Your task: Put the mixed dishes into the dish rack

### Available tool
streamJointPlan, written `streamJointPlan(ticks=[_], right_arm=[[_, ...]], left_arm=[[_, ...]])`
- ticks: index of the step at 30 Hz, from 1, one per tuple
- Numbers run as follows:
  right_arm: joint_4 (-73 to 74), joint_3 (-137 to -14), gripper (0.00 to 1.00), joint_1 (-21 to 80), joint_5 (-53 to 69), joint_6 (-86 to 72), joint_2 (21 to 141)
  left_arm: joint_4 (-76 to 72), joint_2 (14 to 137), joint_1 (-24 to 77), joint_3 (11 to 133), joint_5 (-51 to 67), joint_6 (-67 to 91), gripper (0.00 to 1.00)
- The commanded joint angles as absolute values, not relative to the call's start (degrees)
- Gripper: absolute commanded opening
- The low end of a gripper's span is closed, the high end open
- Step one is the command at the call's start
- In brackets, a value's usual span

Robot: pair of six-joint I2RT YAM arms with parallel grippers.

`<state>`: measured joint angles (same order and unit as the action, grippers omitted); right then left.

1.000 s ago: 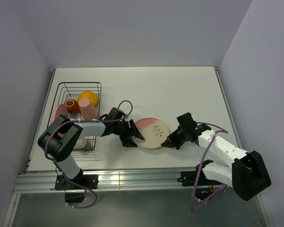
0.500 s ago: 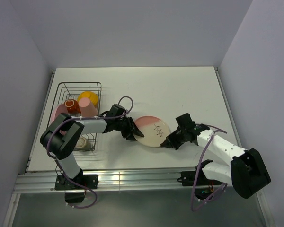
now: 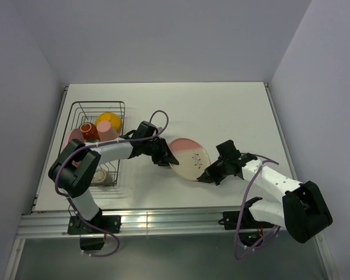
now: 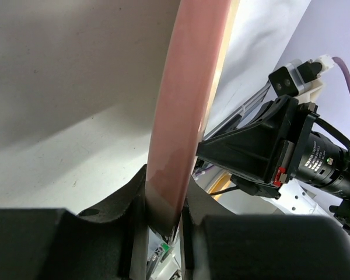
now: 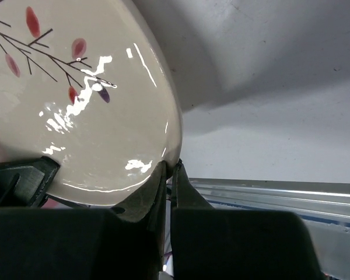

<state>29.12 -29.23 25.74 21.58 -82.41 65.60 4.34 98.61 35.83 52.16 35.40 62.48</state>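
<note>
The jaws of the left gripper [image 3: 168, 160] are clenching the left rim of the pink-and-cream plate [image 3: 189, 157], and the jaws of the right gripper [image 3: 203, 174] are pinching its near-right rim. In the top view the plate is hanging tilted between them, over the middle of the tabletop [image 3: 233, 105] toward the near edge. The dish rack [image 3: 81, 107] is sitting along the left edge, and it is already carrying the orange-yellow bowl [image 3: 109, 117], the pink tumbler [image 3: 108, 132], the small dark red-brown cup [image 3: 87, 129], the pink plate [image 3: 72, 140] and, nearer the near-left corner, the small speckled beige cup [image 3: 100, 175].

In the left wrist view the plate's pink rim is running edge-on between the two fingers, gripped tight, with the right arm showing just behind it.

In the right wrist view the cream rim is sitting between closed fingers, and a shadow is falling on the tabletop beneath, so the plate is likely riding clear of it.

Five dishes are looking loaded; this plate is seemingly the last, needing one gripper to let go and a carry leftward into the rack.
</note>
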Motion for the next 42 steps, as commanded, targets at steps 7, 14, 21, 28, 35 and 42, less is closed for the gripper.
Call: streamJointPlan(ticks=[7, 14, 21, 28, 35, 42], right_arm=[[37.5, -48.0, 0.79, 27.3, 18.1, -62.9, 66.4], [43.3, -59.8, 1.00, 27.2, 16.7, -56.7, 66.5], [51.1, -70.9, 1.00, 26.0, 12.7, -51.2, 64.7], [51.1, -69.9, 0.99, 24.8, 14.1, -48.6, 63.3], [46.8, -65.7, 0.98, 24.7, 18.8, -47.5, 62.6], [47.6, -66.7, 0.98, 24.7, 19.6, -44.7, 62.7]], left_arm=[[12.8, 94.4, 36.7, 59.4, 26.4, 52.6, 0.00], [22.9, 90.8, 36.7, 66.7, 21.8, 43.7, 0.00], [32.4, 84.2, 36.8, 73.9, 18.1, 39.2, 0.00], [41.7, 76.9, 36.8, 85.2, 13.5, 34.9, 0.00], [55.5, 70.7, 36.5, 97.7, 0.4, 31.9, 0.00], [68.5, 63.0, 33.5, 101.2, -20.8, 25.9, 0.00]])
